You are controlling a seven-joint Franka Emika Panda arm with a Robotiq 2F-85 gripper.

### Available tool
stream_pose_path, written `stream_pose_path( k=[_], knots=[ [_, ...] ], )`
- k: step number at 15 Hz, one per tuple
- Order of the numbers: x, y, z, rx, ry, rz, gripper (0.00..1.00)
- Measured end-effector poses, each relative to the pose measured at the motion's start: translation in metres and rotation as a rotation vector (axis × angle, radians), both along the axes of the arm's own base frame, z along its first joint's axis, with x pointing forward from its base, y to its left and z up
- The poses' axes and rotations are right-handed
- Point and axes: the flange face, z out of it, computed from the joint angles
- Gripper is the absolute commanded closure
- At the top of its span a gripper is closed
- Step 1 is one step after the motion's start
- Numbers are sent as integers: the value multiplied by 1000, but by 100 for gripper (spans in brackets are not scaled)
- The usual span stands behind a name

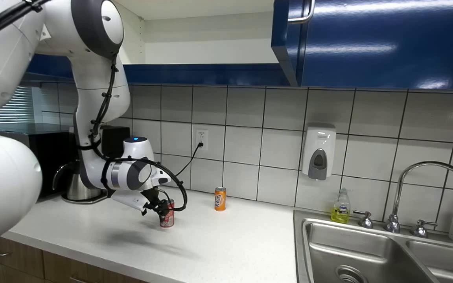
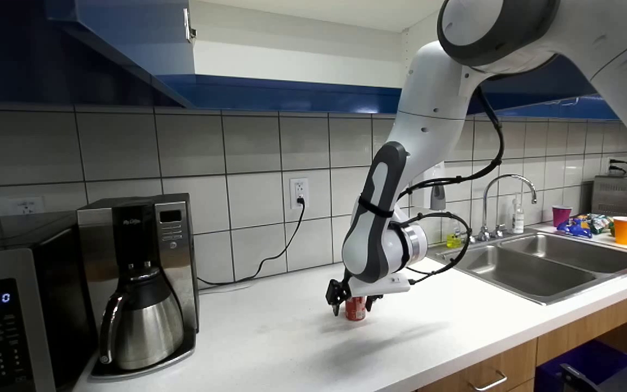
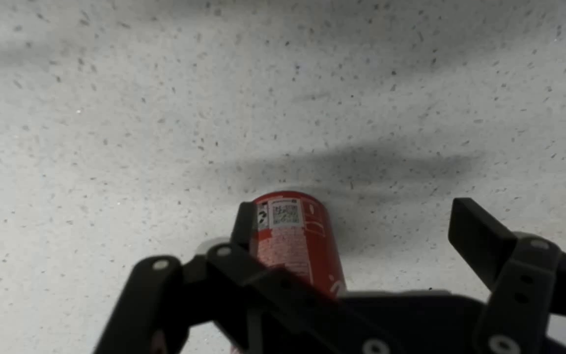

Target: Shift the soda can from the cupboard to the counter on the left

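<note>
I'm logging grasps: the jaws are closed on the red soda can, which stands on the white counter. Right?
Not closed: the jaws are open, with a clear gap between the red soda can and one finger in the wrist view. The can does stand on the white counter.

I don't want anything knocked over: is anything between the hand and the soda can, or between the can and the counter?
Nothing visible stands in the way. The soda can already stands upright on the counter, between the fingers of the open hand. In an exterior view, the orange can stands apart from both.
</note>
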Motion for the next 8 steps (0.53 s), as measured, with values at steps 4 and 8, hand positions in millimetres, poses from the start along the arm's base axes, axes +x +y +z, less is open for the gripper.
stream_pose_path(
  k=[4, 8],
  knots=[
    [-8, 11, 15, 1, 27, 18, 0],
    [-13, 16, 32, 2, 54, 23, 0]
  ],
)
